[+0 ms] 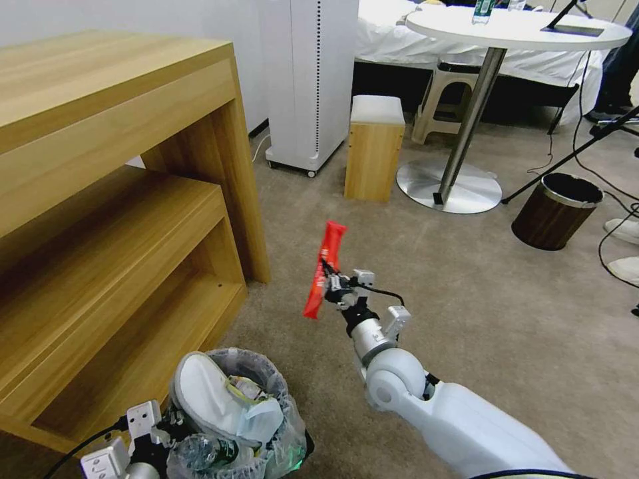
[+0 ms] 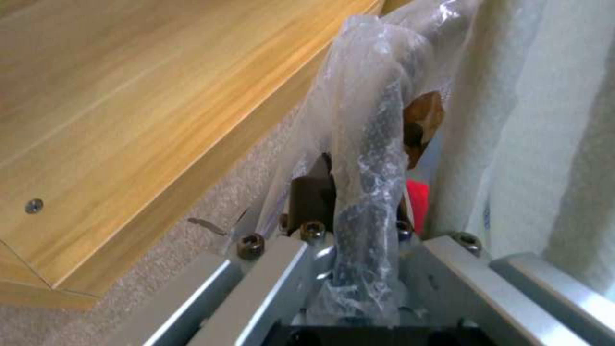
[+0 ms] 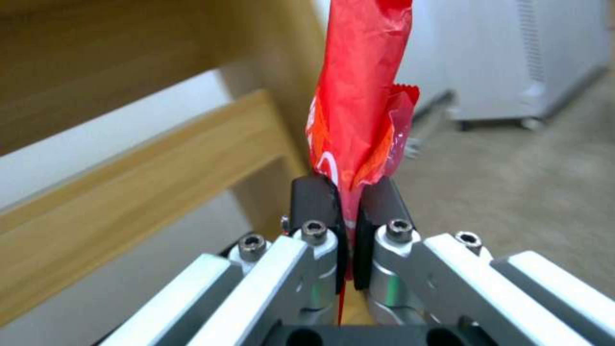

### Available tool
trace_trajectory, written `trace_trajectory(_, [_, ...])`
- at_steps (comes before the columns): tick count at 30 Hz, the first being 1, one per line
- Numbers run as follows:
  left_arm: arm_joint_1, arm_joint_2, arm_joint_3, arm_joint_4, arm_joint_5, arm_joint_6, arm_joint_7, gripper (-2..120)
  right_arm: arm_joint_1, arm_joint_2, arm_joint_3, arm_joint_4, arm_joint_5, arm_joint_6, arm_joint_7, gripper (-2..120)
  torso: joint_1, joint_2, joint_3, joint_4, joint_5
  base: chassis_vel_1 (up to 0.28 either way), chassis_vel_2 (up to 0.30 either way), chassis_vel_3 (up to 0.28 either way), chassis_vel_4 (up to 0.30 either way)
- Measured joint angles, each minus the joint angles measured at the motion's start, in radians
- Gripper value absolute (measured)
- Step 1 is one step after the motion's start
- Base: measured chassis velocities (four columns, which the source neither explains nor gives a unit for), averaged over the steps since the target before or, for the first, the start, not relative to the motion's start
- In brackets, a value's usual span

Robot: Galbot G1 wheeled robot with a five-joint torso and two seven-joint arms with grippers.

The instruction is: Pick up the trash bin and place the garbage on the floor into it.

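While your right gripper [image 1: 327, 278] holds a red wrapper [image 1: 324, 269] in the air, the trash bin [image 1: 234, 418] hangs from your left gripper [image 2: 349, 226].

Your right jaws are closed on the wrapper near its lower half, above the floor [image 1: 479, 306] and up and to the right of the bin; the wrapper looks light, thin and crinkly, so it may flutter or cling when released. Your left jaws pinch the bin's rim through the plastic bag [image 2: 365, 125], beside the wooden shelf [image 1: 120, 199]. The bin already holds a white slipper [image 1: 213, 392] and other litter, so judge it heavier on that one-sided grip and likely to tilt.
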Motion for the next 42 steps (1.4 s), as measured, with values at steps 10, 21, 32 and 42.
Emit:
trace_trajectory(10, [-0.005,0.006,-0.005,-0.011,-0.009,0.003,-0.004,1,0.131,-0.083,-0.153,0.012,0.033,0.109,-0.242,2,0.0,0.0,0.0,-0.0002,0.0002,0.0,0.0,0.0,0.0])
trace_trajectory(21, [-0.012,0.0,-0.011,-0.03,-0.015,0.002,-0.005,1,0.328,-0.126,-0.431,-0.02,0.06,0.181,-0.403,2,0.0,0.0,0.0,-0.0002,-0.0001,0.0,0.0,0.0,0.0])
trace_trajectory(32, [-0.011,-0.006,-0.02,-0.063,-0.026,0.001,-0.005,1,0.447,-0.099,-0.606,-0.056,0.062,0.219,-0.451,2,0.0,0.0,0.0,-0.0001,-0.0001,0.0,0.0,0.0,0.0])
trace_trajectory(42, [-0.003,-0.006,-0.024,-0.091,-0.035,0.009,-0.009,1,0.476,-0.061,-0.708,-0.117,0.037,0.236,-0.457,2,0.0,0.0,0.0,-0.0001,-0.0001,0.0,0.0,0.0,0.0])
